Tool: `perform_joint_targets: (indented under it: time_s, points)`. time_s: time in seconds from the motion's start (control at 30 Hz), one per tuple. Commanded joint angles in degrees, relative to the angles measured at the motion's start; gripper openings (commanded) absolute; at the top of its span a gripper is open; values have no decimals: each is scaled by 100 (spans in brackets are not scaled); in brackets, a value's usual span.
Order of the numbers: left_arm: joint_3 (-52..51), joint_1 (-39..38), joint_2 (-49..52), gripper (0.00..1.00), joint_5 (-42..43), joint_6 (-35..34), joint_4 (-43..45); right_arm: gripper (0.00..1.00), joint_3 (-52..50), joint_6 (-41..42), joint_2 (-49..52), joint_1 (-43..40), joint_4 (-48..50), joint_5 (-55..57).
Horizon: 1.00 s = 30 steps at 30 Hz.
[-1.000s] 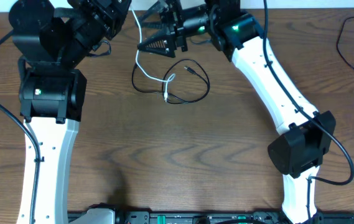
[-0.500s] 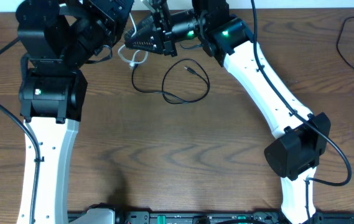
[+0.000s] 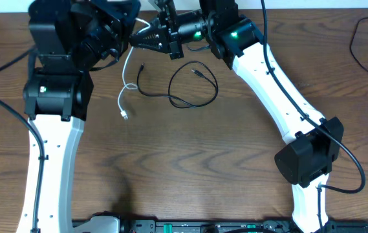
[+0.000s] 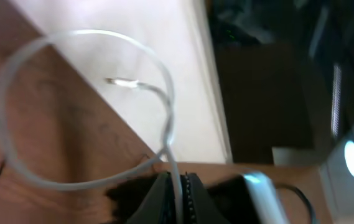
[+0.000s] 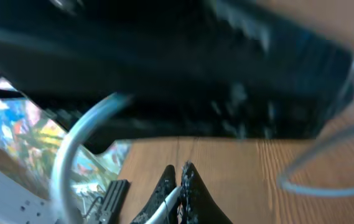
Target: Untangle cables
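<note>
The white cable [image 3: 127,77] hangs from my grippers, and its silvery plug [image 3: 125,115] dangles in the air apart from the black cable [image 3: 174,98]. That black cable lies in a loose loop near the table's middle. My right gripper [image 3: 134,41] is shut on the white cable [image 5: 172,198] near its top. Just beside it, my left gripper [image 3: 125,27] is also shut on the white cable [image 4: 175,180], which curls out in a wide loop [image 4: 15,168] ahead of the jaws.
Another black wire [image 3: 365,45] curls at the far right edge. The table's back edge [image 4: 145,149] runs close behind both grippers, against a white wall. Both arm bases stand at the front of the table.
The right gripper closed on the white cable. The white cable came off the black loop and now hangs to its left, with its plug dangling in the air.
</note>
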Motion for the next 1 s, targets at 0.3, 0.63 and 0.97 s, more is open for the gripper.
perform_joint_targets:
  time_s: [0.3, 0.63, 0.97]
  points:
    - [87, 15, 79, 30, -2400, 179, -1198, 1, -4, 658, 11, -363, -1633, 1690]
    - [87, 15, 79, 52, -2555, 632, -1307, 1, -4, 647, -328, -741, -2358, 2785]
    - [85, 15, 79, 52, -2553, 1550, -1547, 1, -4, 726, -1397, -1902, -2758, 3473]
